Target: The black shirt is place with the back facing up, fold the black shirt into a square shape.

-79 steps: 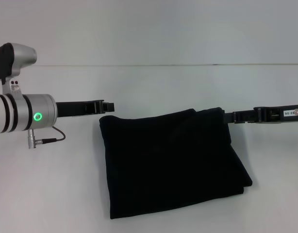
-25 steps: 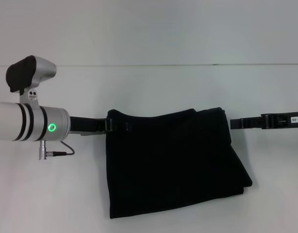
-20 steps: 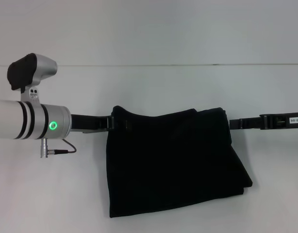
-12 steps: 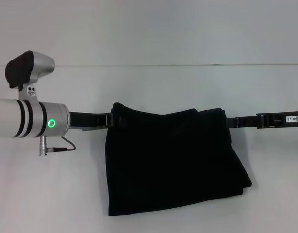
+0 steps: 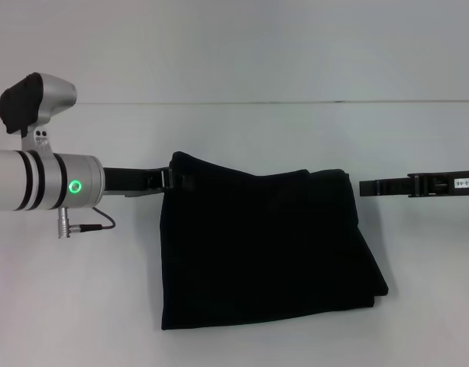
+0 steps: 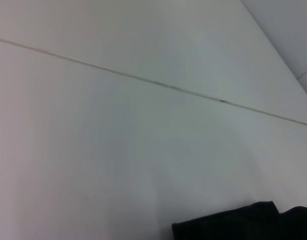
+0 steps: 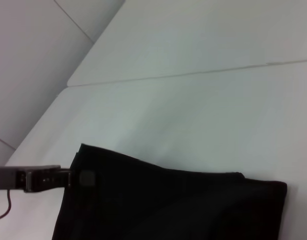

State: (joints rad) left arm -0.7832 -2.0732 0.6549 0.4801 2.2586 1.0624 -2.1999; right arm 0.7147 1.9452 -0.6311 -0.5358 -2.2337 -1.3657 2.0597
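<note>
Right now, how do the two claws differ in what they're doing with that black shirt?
The left claw is at the black shirt's far left corner, which is raised into a small peak around it, so it seems to grip the cloth. The right claw sits just off the shirt's far right corner with bare table between them, touching nothing. Both reach in sideways, level with the shirt's far edge.
</note>
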